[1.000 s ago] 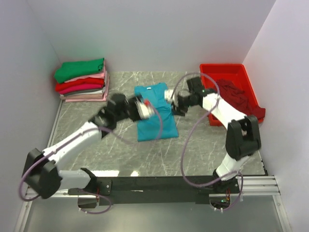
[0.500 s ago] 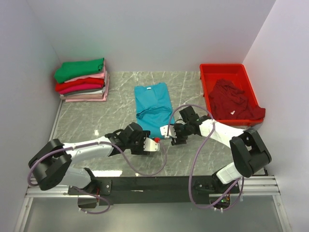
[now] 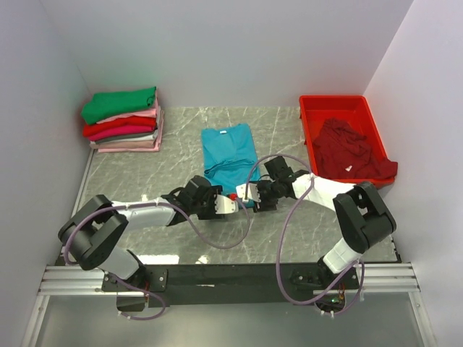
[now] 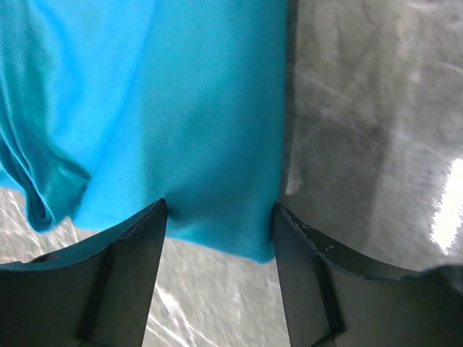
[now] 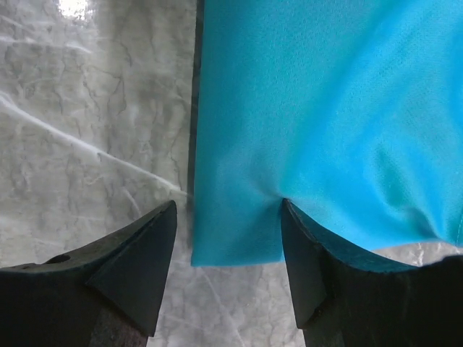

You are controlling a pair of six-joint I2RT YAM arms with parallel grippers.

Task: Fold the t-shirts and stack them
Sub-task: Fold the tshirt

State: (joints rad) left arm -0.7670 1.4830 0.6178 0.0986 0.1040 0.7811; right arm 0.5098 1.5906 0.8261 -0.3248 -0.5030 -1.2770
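Observation:
The teal-blue t-shirt point(image 3: 228, 153) lies flat at the table's middle, folded narrow, collar at the far end. My left gripper point(image 3: 228, 204) and right gripper point(image 3: 248, 194) sit low at its near hem, close together. In the left wrist view the open gripper point(image 4: 218, 210) straddles a hem corner of the teal cloth point(image 4: 210, 123). In the right wrist view the open gripper point(image 5: 228, 206) straddles the other hem corner point(image 5: 304, 108). Neither is closed on the cloth. The dark maroon t-shirt point(image 3: 347, 148) lies crumpled in the red tray point(image 3: 331, 101). Folded green, pink, red and grey shirts form a stack point(image 3: 121, 119) at the back left.
The red tray stands at the back right beside the right wall. The stack sits against the left wall. Grey marble tabletop point(image 3: 145, 173) shows on both sides of the teal shirt. Purple cables loop from both arms.
Both grippers left the middle of the teal shirt, swung to the near side, and now have moved in on its near hem corners. The shirt lies still.

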